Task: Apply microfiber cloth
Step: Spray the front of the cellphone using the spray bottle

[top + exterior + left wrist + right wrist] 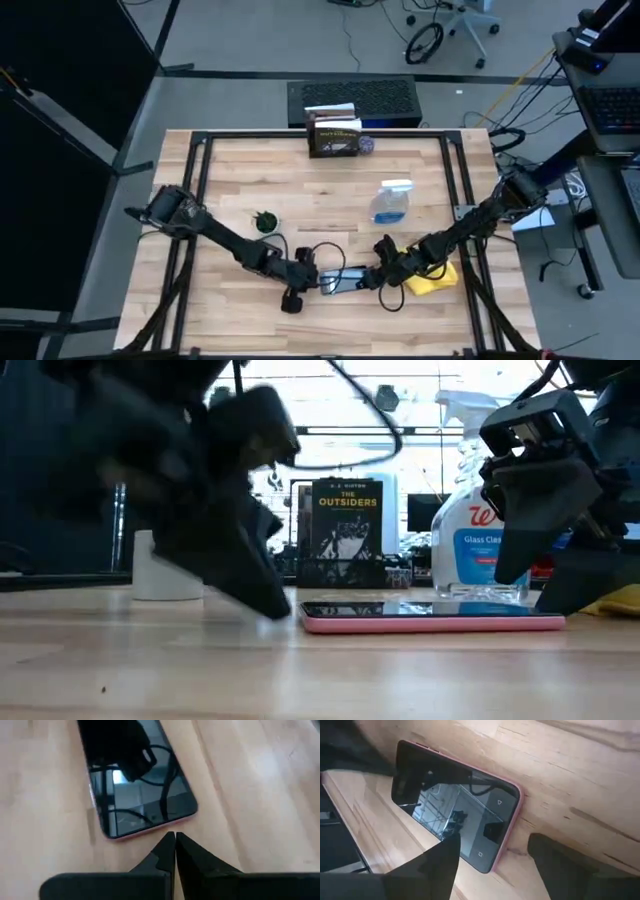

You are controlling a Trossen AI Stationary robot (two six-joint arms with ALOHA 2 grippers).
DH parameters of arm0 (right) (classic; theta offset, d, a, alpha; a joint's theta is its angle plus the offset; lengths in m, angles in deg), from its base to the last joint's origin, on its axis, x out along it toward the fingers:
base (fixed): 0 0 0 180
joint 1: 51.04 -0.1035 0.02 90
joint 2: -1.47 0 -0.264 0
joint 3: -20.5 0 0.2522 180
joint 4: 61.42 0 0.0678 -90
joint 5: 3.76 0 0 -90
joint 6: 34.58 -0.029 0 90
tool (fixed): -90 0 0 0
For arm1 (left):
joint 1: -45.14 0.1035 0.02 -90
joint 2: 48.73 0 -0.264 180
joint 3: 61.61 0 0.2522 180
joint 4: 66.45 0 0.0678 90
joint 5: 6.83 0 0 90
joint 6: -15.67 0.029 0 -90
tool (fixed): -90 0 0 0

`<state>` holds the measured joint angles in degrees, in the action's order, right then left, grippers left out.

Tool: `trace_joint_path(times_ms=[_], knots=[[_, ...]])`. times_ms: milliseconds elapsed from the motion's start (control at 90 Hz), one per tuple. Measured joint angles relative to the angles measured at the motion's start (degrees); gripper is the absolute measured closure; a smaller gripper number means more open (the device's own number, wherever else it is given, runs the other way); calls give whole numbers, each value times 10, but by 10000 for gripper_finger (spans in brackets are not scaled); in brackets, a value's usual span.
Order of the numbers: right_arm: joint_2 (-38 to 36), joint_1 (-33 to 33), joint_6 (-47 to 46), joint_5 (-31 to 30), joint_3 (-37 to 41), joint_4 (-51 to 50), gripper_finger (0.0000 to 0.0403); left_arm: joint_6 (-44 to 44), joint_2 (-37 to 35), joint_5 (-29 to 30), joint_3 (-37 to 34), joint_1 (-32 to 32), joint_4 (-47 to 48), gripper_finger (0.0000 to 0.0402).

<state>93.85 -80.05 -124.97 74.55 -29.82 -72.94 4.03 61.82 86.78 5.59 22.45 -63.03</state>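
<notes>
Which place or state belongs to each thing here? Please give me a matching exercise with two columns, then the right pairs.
Things:
1. smartphone
2. microfiber cloth
3. spray bottle
4. left gripper

Places or states:
A. fingers shut, at one short end of the phone
B. lies flat between the two grippers, screen up
C. yellow, on the table under the right arm
D. holds blue liquid, farther back on the table

Pairs: 1-B, 2-C, 3-D, 4-A

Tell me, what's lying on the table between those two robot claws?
The smartphone lies flat between the left gripper and the right gripper, one at each end. The high and low views both show it.
</notes>
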Motion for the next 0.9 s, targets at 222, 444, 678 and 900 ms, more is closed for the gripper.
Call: trace_joint_path(times_ms=[222, 444, 678, 900], knots=[[23, 0, 0, -9, 1, 29, 172, 1, 32, -18, 0, 16, -73, 402], [30, 0, 17, -12, 1, 52, 172, 1, 33, -25, 0, 28, -83, 402], [33, 1, 57, -30, 1, 105, 178, 4, 34, -21, 0, 29, -84, 402], [34, 1, 84, -38, 0, 131, 259, 5, 34, -19, 0, 29, -84, 402]])
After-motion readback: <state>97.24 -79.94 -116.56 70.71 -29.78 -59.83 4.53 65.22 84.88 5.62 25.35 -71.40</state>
